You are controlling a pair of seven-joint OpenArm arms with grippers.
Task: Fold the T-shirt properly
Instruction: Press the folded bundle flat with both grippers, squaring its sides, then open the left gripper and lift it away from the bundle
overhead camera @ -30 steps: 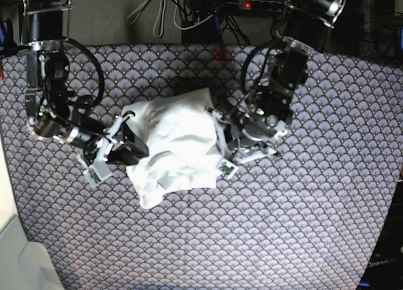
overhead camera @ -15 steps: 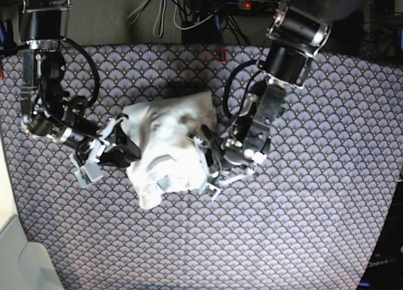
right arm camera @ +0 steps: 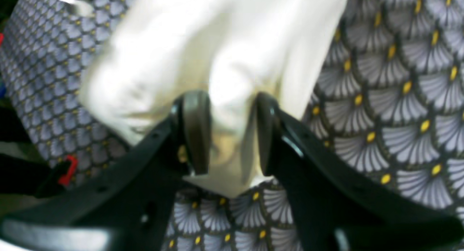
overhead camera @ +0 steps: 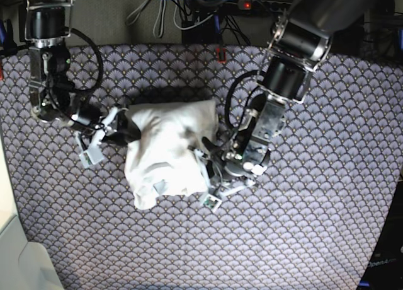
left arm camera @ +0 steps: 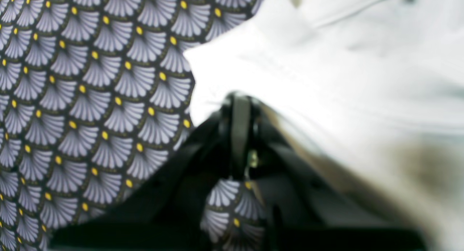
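The T-shirt (overhead camera: pixel 167 145) lies as a white, crumpled, roughly folded bundle in the middle of the patterned cloth. On the left of the base view, my right gripper (overhead camera: pixel 129 129) is at the shirt's upper left edge. In the right wrist view its fingers (right arm camera: pixel 195 131) stand apart with a bunch of white fabric (right arm camera: pixel 224 44) between them. My left gripper (overhead camera: pixel 204 173) is at the shirt's lower right edge. In the left wrist view its tips (left arm camera: pixel 237 106) are pressed together against the shirt's border (left arm camera: pixel 344 62), and no fabric shows between them.
A fan-patterned grey tablecloth (overhead camera: pixel 315 208) covers the table. A power strip (overhead camera: pixel 258 5) and cables run along the back edge, with a small red object (overhead camera: pixel 219 53) near them. A white surface (overhead camera: pixel 19 258) fills the lower left corner.
The left gripper has moved left and down, pressing into the shirt's right side. The right gripper has been lowered along the shirt's left edge. The bundle is narrower and its top edge straighter.
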